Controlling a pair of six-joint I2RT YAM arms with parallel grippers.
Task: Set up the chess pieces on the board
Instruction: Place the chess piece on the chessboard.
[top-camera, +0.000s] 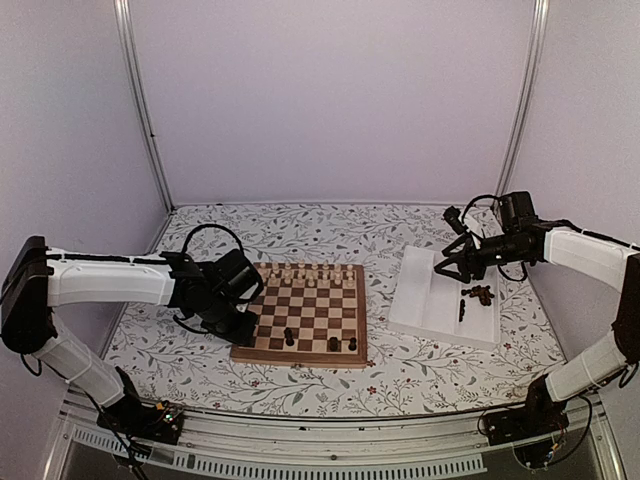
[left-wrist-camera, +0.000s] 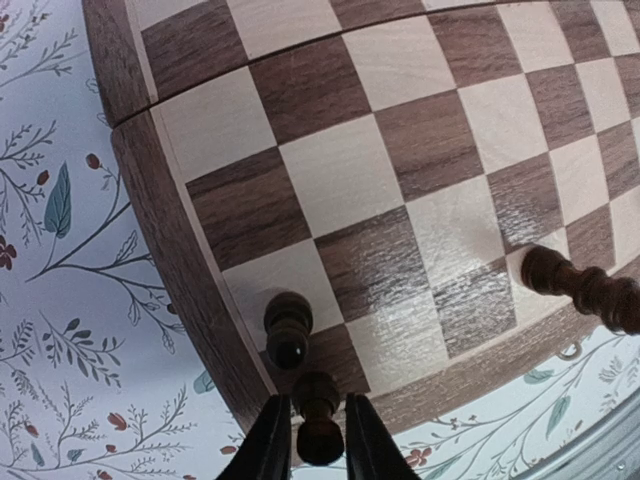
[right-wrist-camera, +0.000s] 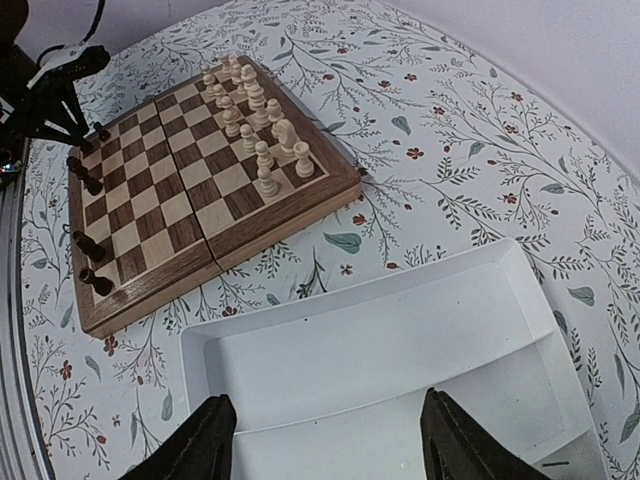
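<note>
Straddling a dark piece (left-wrist-camera: 321, 442) at the corner of the board (left-wrist-camera: 400, 150), the left gripper (left-wrist-camera: 318, 403) has its fingers (left-wrist-camera: 268, 445) set close on either side of it. Whether they pinch the piece or only stand beside it I cannot tell. The piece stands upright. In the left wrist view a second dark piece (left-wrist-camera: 288, 330) stands just beside it at eleven o'clock. A third dark piece (left-wrist-camera: 585, 288) stands well apart at two o'clock, near the same edge of the board. The floral cloth (left-wrist-camera: 60, 300) lies under the board.

Seen from above, this gripper sits at the board's seven o'clock corner. A few more dark pieces (top-camera: 333, 343) stand spaced along the six o'clock edge. The cream pieces (top-camera: 310, 272) line the twelve o'clock edge in two rows.

At three o'clock from the board, apart from it, lies the white tray (top-camera: 430, 300). A small cluster of dark chessmen (top-camera: 480, 293) rests toward the tray's three o'clock side. The right gripper (top-camera: 447, 268) hangs over the tray's eleven o'clock part, its fingers (right-wrist-camera: 210, 445) spread wide with nothing between them. In the right wrist view they stand above a bare compartment of the tray, and the board lies at ten o'clock from them.
</note>
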